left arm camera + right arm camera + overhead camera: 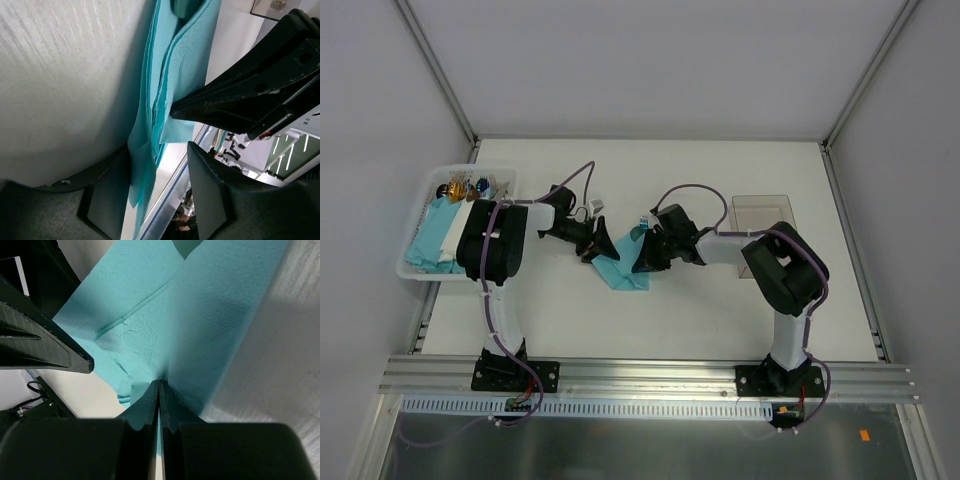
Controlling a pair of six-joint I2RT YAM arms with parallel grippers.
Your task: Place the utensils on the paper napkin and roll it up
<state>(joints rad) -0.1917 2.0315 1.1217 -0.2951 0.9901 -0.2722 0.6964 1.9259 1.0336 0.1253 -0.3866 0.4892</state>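
Two tools flank the paper napkin (623, 270): right tool (159, 386) clenches it, left tool (159, 167) gapes around it.

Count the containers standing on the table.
2: a white basket at the table's left edge; a clear tray toward its back right. Others could be hidden from view.

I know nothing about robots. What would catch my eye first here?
A rumpled teal paper napkin in the middle of the table, where both arms meet. The right arm's jaws are pinched shut on it; the left arm's jaws stand open around its edge. At far left sits a white basket of napkin bundles.
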